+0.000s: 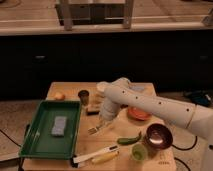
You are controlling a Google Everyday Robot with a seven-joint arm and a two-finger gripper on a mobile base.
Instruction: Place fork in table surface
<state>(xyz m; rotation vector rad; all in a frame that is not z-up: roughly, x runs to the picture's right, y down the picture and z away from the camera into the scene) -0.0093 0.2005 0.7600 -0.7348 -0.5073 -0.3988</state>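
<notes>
The small silver fork [96,129] is at the tip of my gripper [104,121], low over or touching the light tan table surface [112,147], just right of the green tray. Whether the fork is still held cannot be made out. The white arm reaches in from the right and bends down to the gripper at the table's middle. The green chilli [129,139] lies to the fork's right.
The green tray [35,142] holds a grey sponge [59,126] at the left. A white-handled utensil [94,154] and a yellow banana [106,159] lie near the front edge. A maroon bowl [159,136], green cup [139,151], orange plate [137,114] and dark cup [84,96] stand around.
</notes>
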